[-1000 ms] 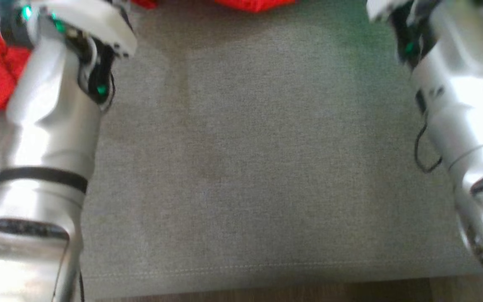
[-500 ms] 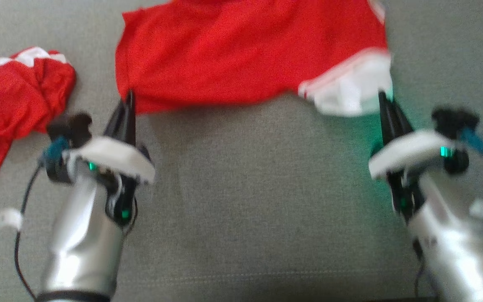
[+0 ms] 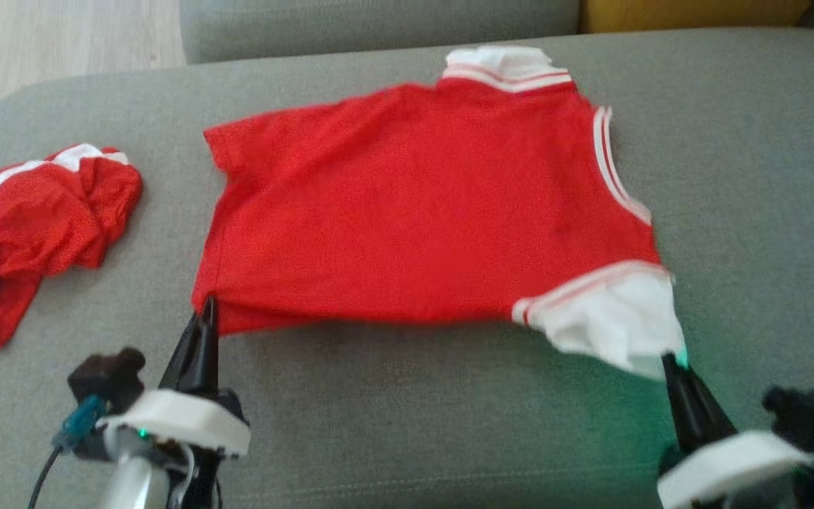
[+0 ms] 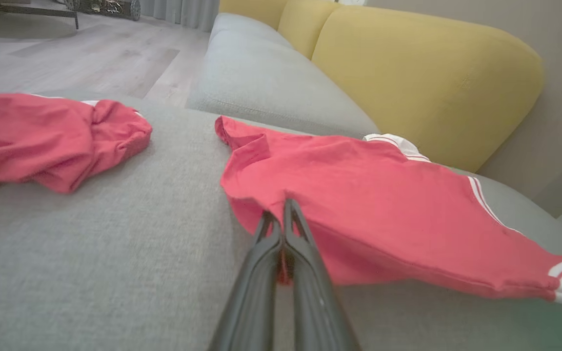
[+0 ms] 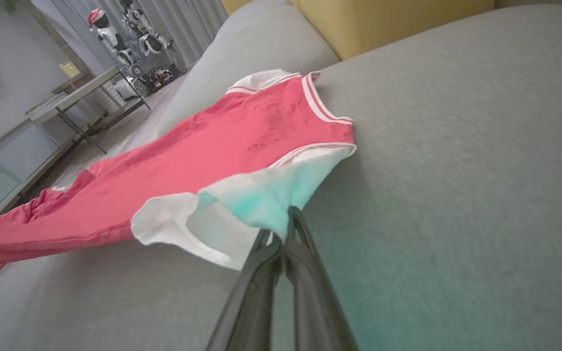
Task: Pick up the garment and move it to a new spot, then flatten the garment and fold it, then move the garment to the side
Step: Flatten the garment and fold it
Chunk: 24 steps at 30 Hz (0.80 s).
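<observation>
1. Head view: the red garment (image 3: 421, 219) is seen spread on the grey cushion (image 3: 407, 424), hem to the left and neckline to the right. Its near left hem corner is pinched by the left gripper (image 3: 207, 307), fingers together. Its near right white sleeve (image 3: 605, 325) is clamped by the right gripper (image 3: 670, 362). A second red garment (image 3: 32, 226) (crumpled) lies well apart at the left.
2. Left wrist view: the hem corner is shown gripped between the closed fingers, raised slightly off the cushion. A yellow backrest (image 4: 422, 73) is seen beyond.
3. Right wrist view: the sleeve edge is held between the closed fingers and is tinted green there.
</observation>
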{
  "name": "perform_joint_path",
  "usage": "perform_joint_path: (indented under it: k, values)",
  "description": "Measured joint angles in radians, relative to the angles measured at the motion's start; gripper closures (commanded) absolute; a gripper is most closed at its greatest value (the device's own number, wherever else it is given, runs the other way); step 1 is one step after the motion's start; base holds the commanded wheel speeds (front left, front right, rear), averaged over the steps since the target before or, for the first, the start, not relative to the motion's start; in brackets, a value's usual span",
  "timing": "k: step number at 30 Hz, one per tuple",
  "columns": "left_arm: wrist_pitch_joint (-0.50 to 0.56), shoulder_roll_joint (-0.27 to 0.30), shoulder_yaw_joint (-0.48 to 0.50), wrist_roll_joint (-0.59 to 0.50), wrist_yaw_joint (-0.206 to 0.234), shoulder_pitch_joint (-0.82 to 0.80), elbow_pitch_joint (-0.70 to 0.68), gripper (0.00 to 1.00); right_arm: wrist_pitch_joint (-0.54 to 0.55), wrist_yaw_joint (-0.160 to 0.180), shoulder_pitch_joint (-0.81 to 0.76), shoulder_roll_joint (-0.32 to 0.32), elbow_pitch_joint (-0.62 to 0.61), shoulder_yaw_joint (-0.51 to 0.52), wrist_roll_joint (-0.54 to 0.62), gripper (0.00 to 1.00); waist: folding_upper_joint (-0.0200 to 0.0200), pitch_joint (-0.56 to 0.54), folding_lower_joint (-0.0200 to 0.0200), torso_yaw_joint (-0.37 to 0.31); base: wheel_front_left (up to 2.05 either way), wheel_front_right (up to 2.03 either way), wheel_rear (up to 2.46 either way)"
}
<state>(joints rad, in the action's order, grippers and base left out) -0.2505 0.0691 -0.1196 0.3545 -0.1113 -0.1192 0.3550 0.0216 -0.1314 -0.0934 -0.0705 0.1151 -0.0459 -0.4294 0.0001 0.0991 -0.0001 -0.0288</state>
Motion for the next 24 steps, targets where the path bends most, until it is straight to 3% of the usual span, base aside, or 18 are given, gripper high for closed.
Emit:
perform_joint_path:
  k: [3, 8, 15, 24]
  values:
    - [0.039, 0.017, 0.003, 0.000, 0.017, 0.088, -0.092, 1.00, 0.121, 0.000, -0.168, 0.027, -0.200, 0.042, 0.021, 1.00, 0.0000, -0.026, 0.0000, -0.002, 0.00, 0.00, 0.00]
    - [0.095, 0.038, 0.005, 0.001, 0.043, 0.181, -0.203, 1.00, 0.193, 0.000, -0.295, 0.029, -0.336, 0.065, -0.016, 1.00, 0.0000, -0.055, 0.0000, -0.003, 0.00, 0.00, 0.00]
    - [0.167, 0.059, 0.008, 0.010, 0.077, 0.282, -0.314, 1.00, 0.235, 0.000, -0.383, 0.031, -0.403, 0.067, -0.033, 1.00, 0.0000, -0.083, 0.0000, -0.011, 0.00, 0.00, 0.00]
    - [0.223, 0.068, 0.006, 0.019, 0.088, 0.285, -0.350, 1.00, 0.254, 0.000, -0.365, 0.032, -0.384, 0.071, -0.006, 1.00, 0.0000, -0.079, 0.0000, -0.005, 0.00, 0.00, 0.00]
